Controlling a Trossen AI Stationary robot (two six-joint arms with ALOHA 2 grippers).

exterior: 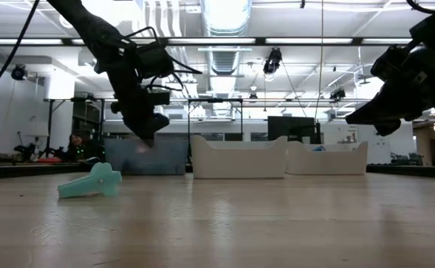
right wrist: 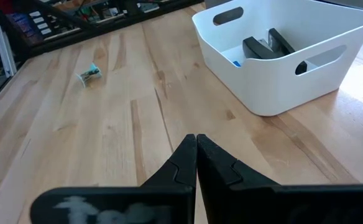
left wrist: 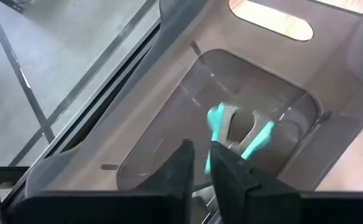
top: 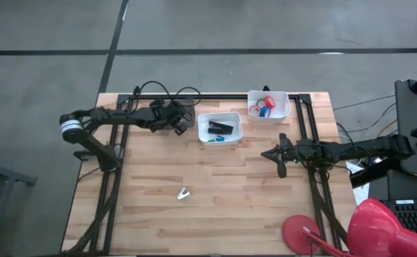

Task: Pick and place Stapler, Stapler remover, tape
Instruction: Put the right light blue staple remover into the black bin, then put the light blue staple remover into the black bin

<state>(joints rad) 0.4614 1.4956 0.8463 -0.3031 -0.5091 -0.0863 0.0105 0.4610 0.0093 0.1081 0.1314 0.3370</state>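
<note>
Left tool (top: 182, 123): fingers nearly together, arm reaching toward the far side.
Right tool (top: 280, 158): fingers pressed together, arm hovering.

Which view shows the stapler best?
The right wrist view: the stapler lies in plain sight inside the white bin. The high view shows it small, as a dark shape. The low view hides it behind the bin wall; the left wrist view misses it.
</note>
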